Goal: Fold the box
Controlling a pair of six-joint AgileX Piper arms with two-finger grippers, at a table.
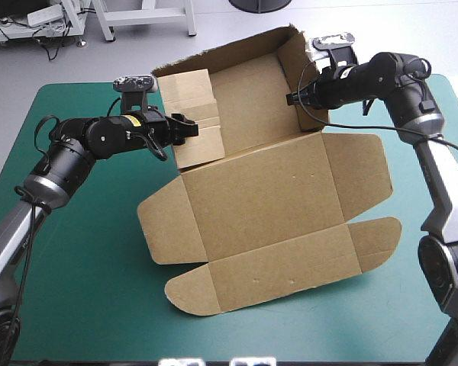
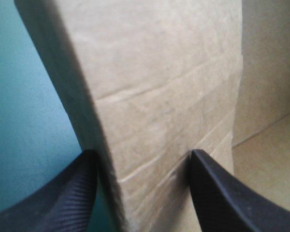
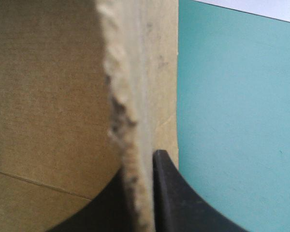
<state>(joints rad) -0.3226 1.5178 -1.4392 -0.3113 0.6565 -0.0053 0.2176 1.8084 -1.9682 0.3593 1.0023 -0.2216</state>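
Box [image 1: 267, 191] is placed at middle of teal-green cover [image 1: 84, 290], lid flat toward near edge. Doubled left wall is pinched by left gripper [image 1: 187, 130], thin right wall by right gripper [image 1: 296, 97]. Tray is spanned lengthwise between both arms; walls are probably to be tucked inward.

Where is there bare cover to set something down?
Bare teal-green cover lies near-left, between the left arm and the box, and along the near edge before its flat lid. Crowded: far middle, where left gripper and right gripper clamp the raised walls.
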